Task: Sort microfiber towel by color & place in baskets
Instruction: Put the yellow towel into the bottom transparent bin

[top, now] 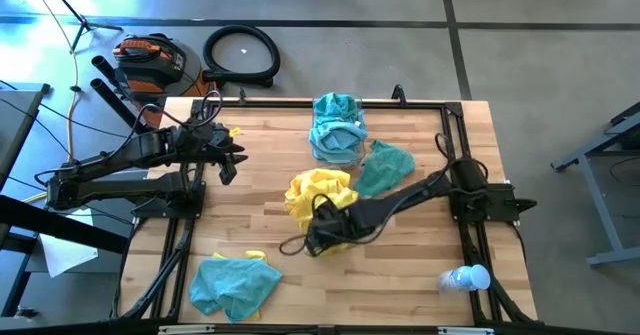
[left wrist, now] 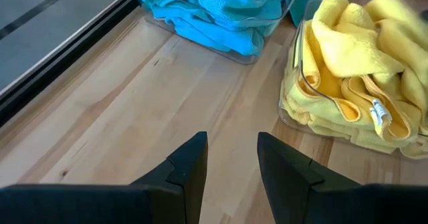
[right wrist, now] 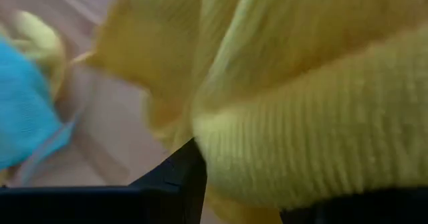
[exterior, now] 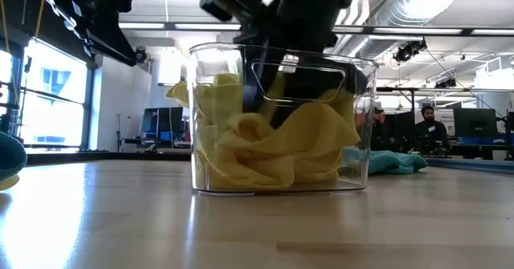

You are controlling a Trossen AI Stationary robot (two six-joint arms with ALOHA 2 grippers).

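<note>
I am looking at the yellow towels [top: 318, 190] piling up in the clear basket [exterior: 360, 120] near the middle of the table [top: 400, 275], their folds spilling over its rim. My right gripper [top: 322, 233] is sitting down at that basket, and its wrist view is filling with yellow cloth pressed against the fingers [right wrist: 180, 177]; I cannot tell whether it is gripping a towel or merely resting in them. The second basket [top: 338, 153] is standing just beyond, at the far edge, and is holding teal towels [top: 336, 123]. One teal towel [top: 385, 167] is lying loose on the wood just beside both baskets, and another teal towel [top: 232, 283] is lying well apart at the near left, a scrap of yellow [top: 256, 256] showing at its edge. My left gripper [left wrist: 231, 164] is hovering over bare wood left of the baskets, its jaws standing apart with nothing between them. A white bottle [top: 466, 277] is lying near the right corner
</note>
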